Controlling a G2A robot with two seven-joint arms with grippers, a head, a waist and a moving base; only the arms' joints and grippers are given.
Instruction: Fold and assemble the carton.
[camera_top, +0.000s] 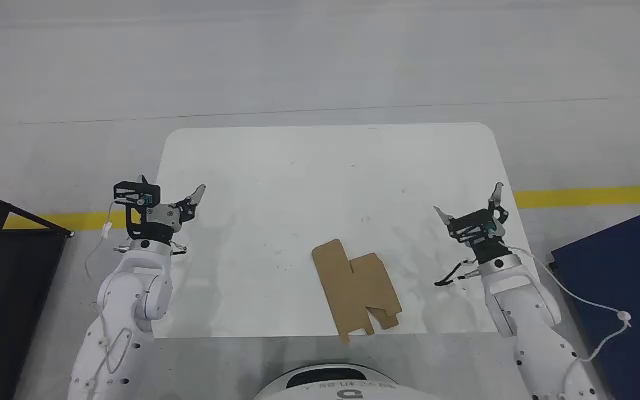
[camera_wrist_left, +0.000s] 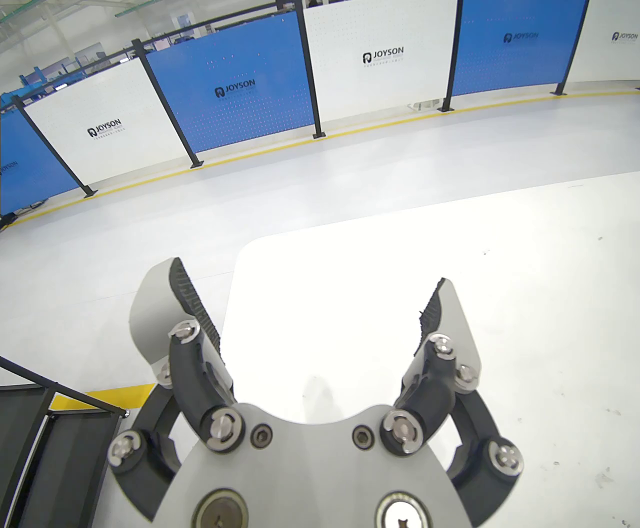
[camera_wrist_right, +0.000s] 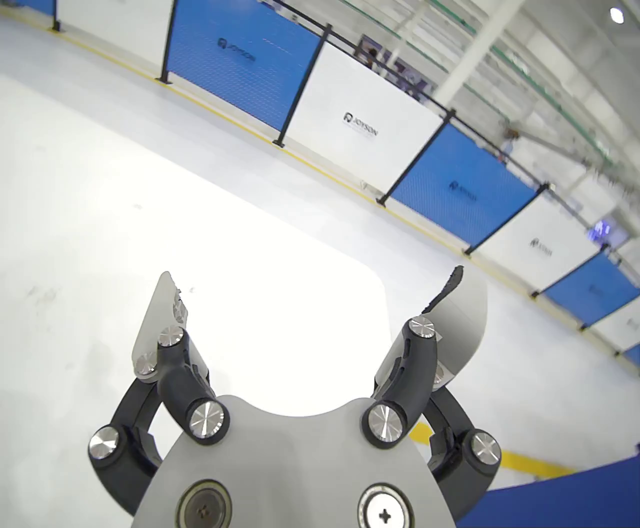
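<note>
White tabletop (camera_top: 320, 170) lies under both of our grippers, with grey floor all round it. We see the left gripper (camera_wrist_left: 310, 280) over the table's left edge, its ribbed fingers (camera_wrist_left: 192, 300) spread wide apart with nothing between them. The right gripper (camera_wrist_right: 311, 277) sits over the right edge, its fingers likewise spread apart and empty. Neither one touches the table.

Between the two grippers, and closer to the robot than either, the carton (camera_top: 355, 290) lies flat on the table as an unfolded sheet of brown cardboard with notched flaps. It is well apart from the left gripper and nearer to the right one, though it touches neither. Its near end reaches the table's near edge.

Outward from the left gripper we see a dark metal frame (camera_wrist_left: 50, 425) on the floor just beside the arm. Outward from the right gripper stands a blue panel (camera_top: 600, 260). A yellow floor line (camera_top: 570, 197) runs past both sides of the table. Beyond the fingers, across the open floor, a fence of blue and white boards (camera_wrist_left: 240, 100) rings the room.
</note>
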